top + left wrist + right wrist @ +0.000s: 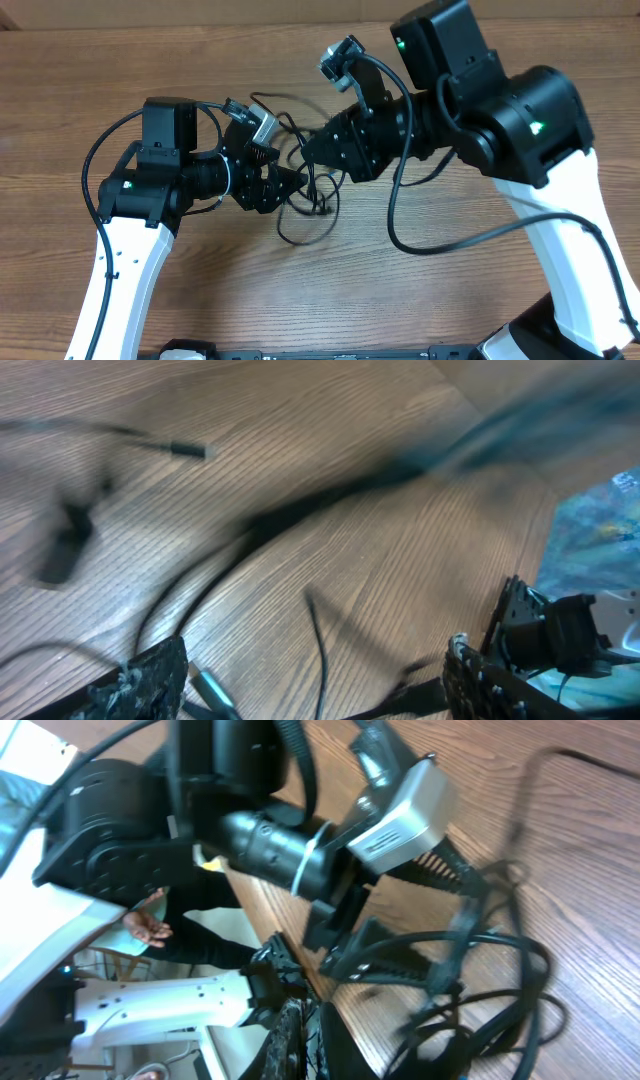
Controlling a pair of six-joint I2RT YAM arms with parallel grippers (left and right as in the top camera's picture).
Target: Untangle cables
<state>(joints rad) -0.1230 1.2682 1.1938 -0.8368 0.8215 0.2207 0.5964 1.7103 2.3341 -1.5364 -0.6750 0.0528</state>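
Observation:
The cables [318, 205] hang as a tangle of thin black loops from my right gripper, above the wooden table between my two arms. My left gripper [287, 183] is open at the tangle's left side. In the left wrist view its fingers [320, 685] stand wide apart with one cable strand [318, 625] running between them and a silvery plug [212, 690] beside the left finger. Another plug tip [185, 449] lies farther off. My right gripper [308, 150] is at the tangle's upper edge. In the right wrist view its fingers [322, 1038] are pressed together and the cable loops [480, 1010] bunch up right beside them.
The wooden table [150, 60] stretches out below the tangle. Thicker black wires of the arms hang over the table at the left [95, 160] and right [440, 245]. The left arm's camera housing [410, 810] sits close in front of my right gripper.

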